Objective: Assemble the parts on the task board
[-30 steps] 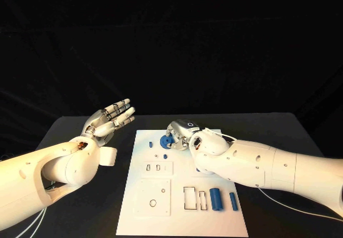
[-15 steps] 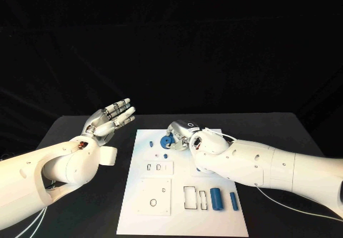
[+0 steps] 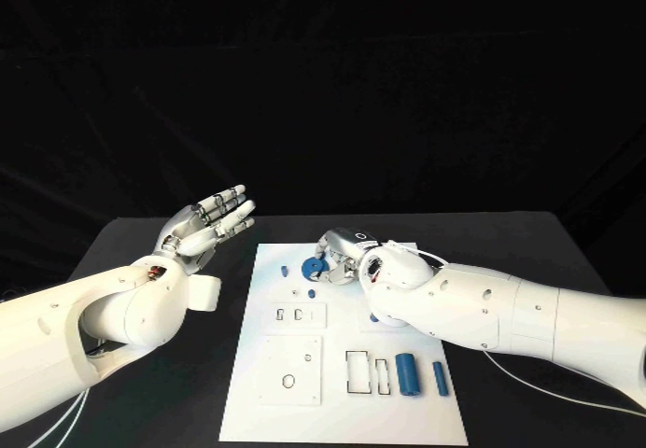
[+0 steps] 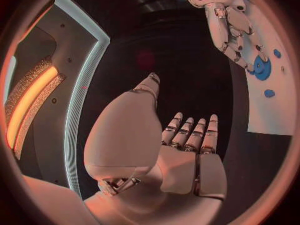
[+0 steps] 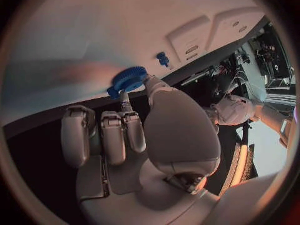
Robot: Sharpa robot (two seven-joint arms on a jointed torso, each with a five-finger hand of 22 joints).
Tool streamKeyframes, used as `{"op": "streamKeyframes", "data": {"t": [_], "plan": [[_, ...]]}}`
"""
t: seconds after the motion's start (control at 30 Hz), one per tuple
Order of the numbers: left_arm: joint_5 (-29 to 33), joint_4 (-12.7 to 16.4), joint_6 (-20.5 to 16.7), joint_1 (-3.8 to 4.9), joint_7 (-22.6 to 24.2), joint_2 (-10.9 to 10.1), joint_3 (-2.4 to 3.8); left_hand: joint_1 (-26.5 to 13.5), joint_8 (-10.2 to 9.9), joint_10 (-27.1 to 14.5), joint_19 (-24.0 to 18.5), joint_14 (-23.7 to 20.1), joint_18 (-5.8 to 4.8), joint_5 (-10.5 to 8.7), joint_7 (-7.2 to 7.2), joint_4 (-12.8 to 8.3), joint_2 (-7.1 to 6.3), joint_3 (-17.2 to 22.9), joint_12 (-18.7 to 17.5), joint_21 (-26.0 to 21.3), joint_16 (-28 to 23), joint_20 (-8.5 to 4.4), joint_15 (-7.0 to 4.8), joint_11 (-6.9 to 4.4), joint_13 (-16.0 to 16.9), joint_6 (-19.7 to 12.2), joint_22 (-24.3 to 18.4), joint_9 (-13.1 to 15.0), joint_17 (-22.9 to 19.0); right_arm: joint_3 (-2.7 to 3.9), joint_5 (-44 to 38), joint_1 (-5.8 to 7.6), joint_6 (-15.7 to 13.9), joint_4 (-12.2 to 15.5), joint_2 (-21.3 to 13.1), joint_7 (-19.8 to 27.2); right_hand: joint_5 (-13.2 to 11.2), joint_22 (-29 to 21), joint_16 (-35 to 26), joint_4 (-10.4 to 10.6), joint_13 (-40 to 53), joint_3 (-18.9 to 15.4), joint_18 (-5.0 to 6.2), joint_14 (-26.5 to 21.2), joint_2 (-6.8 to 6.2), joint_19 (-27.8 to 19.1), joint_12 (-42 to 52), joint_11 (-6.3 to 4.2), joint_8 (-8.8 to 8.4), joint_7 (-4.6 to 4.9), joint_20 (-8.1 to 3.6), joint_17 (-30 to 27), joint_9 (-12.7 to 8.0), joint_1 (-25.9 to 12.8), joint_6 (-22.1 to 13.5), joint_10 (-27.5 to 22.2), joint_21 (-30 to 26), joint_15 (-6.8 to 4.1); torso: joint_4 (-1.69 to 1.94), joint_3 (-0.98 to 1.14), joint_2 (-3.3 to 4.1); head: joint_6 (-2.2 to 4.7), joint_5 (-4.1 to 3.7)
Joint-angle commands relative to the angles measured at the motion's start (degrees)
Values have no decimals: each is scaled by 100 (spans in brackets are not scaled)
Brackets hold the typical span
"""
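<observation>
While right hand (image 3: 344,252) pinches blue gear (image 3: 314,266) at far end of task board (image 3: 270,411), gear sits just ahead of fingertips; left hand (image 3: 209,222) raised, spread, holding nothing, well off

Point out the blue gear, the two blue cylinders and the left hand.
blue gear (image 5: 130,78), right wrist view, toothed rim.
blue cylinders (image 3: 405,373), head view, middle of the thicker one.
left hand (image 3: 209,222), head view, raised palm.
</observation>
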Motion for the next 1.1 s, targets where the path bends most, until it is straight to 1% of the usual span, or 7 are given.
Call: {"op": "streamKeyframes", "data": {"t": [0.03, 0.2, 0.47, 0.53, 0.87, 0.97, 1.1], "plan": [[-19, 5, 57, 7, 53, 5, 4, 14, 5, -25, -13, -26, -82, -19, 507, 8, 53, 34, 13, 18, -22, 7, 0, 27, 1, 1, -6, 3, -6, -7, 91, -14, 229, 0, -19, 62, 66, 627, 34, 2, 1186, -25, -55, 590, 44, 26, 39, 28, -16, -8, 24, 1470, 14, -63, 69, 340, 37, 36, 1, 2, -2, 0, -2], [-20, 7, 57, 7, 55, 0, 4, 5, 3, -34, -11, -24, -83, -21, 506, 6, 71, 40, 11, 20, -22, 7, 1, 24, 0, -7, -6, 1, -6, -7, 109, -22, 150, 53, -88, 52, 131, 642, 37, 0, 1195, -19, -59, 592, 71, 35, 46, 18, -11, -18, 17, 1481, 21, -91, 98, 347, 49, 27, -1, 4, -2, -1, -2], [-17, -4, 63, 7, 59, -15, 4, 5, 3, -34, -11, -24, -83, -21, 506, 6, 71, 40, 11, 20, -22, 7, 1, 24, 0, -7, -6, 1, -6, 13, 348, -21, -420, 472, -489, 140, 247, 647, 36, -1, 1214, -7, -59, 591, 81, 38, 61, 9, -17, -27, 8, 1477, 25, -110, 114, 363, 49, 17, -21, 10, -14, 13, 17], [-14, -12, 62, 7, 60, -31, 4, 5, 3, -34, -11, -24, -83, -21, 506, 6, 71, 40, 11, 20, -22, 7, 1, 24, 0, -7, -6, 1, -6, 37, 622, 16, -460, 667, -676, 215, 264, 590, 26, -2, 1176, -16, -43, 583, 65, 0, 29, 11, -31, -21, 6, 1440, 21, -124, 98, 332, -9, 17, -59, 20, -26, 19, 67], [-1, -82, 65, 5, 58, -66, 2, 1, 3, -36, -10, -31, -83, -23, 505, 6, 73, 40, 11, 21, -24, 7, 1, 22, 0, -3, -7, 2, -7, 101, 1633, 282, -366, 1389, -1656, 713, 259, 561, 20, -13, 1160, -47, -35, 578, 12, -23, 13, 24, -69, -7, 9, 1419, 13, -131, 53, 315, -45, 27, -134, 50, -84, 40, 90], [4, -109, 79, 3, 58, -61, 0, 1, 3, -36, -10, -31, -83, -23, 505, 6, 73, 40, 11, 21, -24, 7, 1, 22, 0, -3, -7, 2, -7, 113, 1966, 353, -341, 1569, -2044, 1123, 282, 590, 25, -209, 1197, 27, -40, 582, -134, -10, 43, 14, -64, -16, 4, 1436, 32, 354, 116, 344, -32, 19, -148, 60, -107, 45, 36], [7, -132, 87, 0, 64, -61, -2, -3, 2, -33, -10, -24, -83, -24, 502, 5, 70, 36, 11, 22, -23, 7, -2, 20, 0, 0, -7, 2, -7, 118, 2232, 396, -146, 1617, -2388, 1513, 300, 569, 21, -384, 1192, 141, -32, 579, -221, -33, 36, 23, -95, -2, 5, 1423, 32, 730, 127, 337, -70, 24, -194, 77, -131, 49, 5]]}}
